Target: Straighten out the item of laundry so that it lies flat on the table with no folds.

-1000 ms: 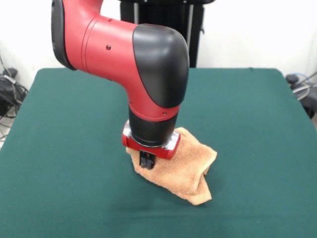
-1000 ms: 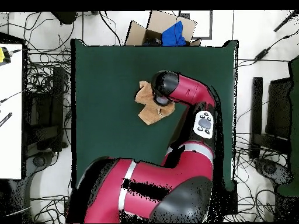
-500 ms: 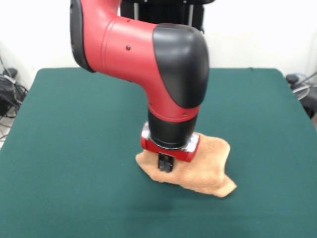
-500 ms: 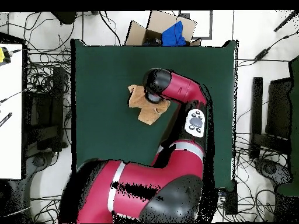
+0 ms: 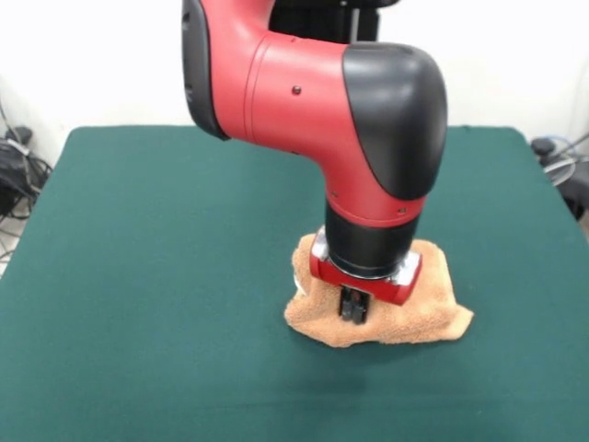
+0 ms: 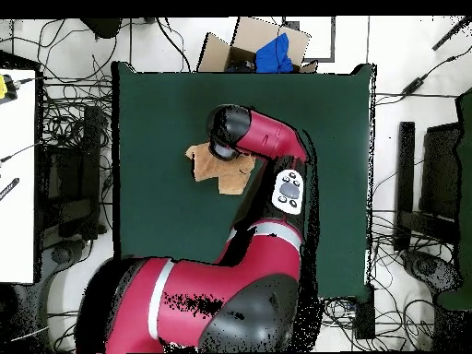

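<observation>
The peach-orange towel [image 5: 416, 319] lies crumpled in a low heap on the green table [image 5: 147, 276], right of centre and toward the front edge. My gripper [image 5: 354, 311] points straight down into the towel's near left part, with its dark fingers close together and pinching the cloth. The red and black wrist hides the towel's far middle. In the overhead view the towel [image 6: 200, 162] sticks out left of and below the arm's wrist, which covers the gripper there. A white tag shows at the towel's left edge.
The table [image 6: 157, 101] extends well past the towel on all sides. A cardboard box [image 6: 241, 41] holding something blue stands just beyond the table's top edge in the overhead view. Cables and equipment lie on the floor around the table.
My gripper has moved steadily to the right in the front view, dragging the towel along. The towel has bunched from a spread, folded shape into a lower, wider heap.
</observation>
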